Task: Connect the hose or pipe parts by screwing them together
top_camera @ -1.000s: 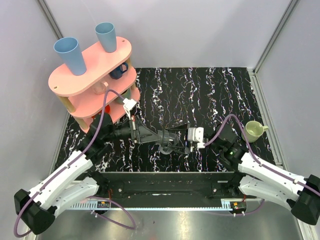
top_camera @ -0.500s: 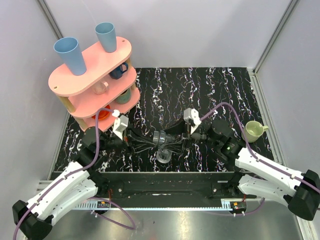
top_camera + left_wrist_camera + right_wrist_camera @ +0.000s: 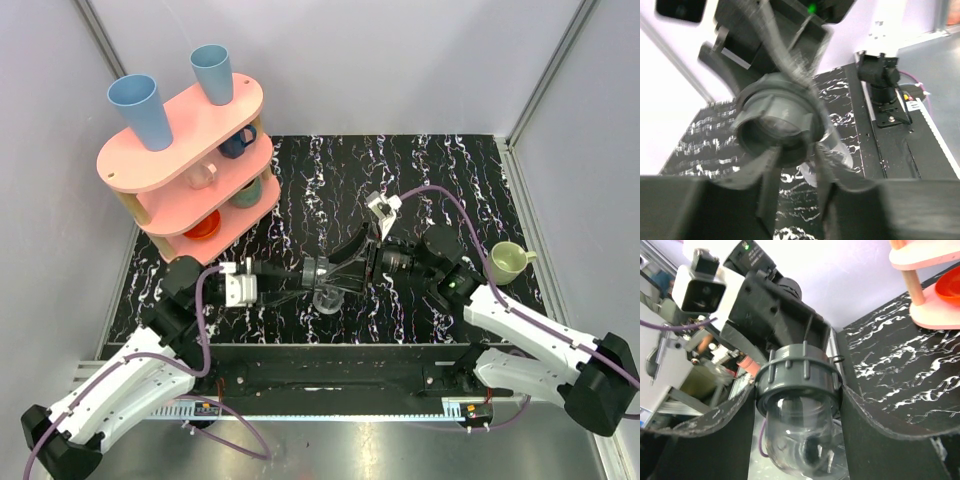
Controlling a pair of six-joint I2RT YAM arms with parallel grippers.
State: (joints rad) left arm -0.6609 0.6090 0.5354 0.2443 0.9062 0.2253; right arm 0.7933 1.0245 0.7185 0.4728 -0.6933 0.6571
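**Marbled desk, both arms on one fitting**

Overhead: pale grey walls (image 3: 400, 60) box in a black desk (image 3: 420, 180) veined with white. A pink three-tier shelf (image 3: 180, 130) stands far left and a pale mug (image 3: 507, 262) sits at the right edge. At the near middle, the left fingers (image 3: 292, 276) and right fingers (image 3: 345, 262) meet at a grey ribbed nut (image 3: 318, 270) with a clear tube (image 3: 326, 298) under it.

Left wrist: blurred. The nut faces the lens; whether the left fingers grip it cannot be told.

Right wrist: the right fingers clamp the nut from both sides, and the tube points toward the lens.
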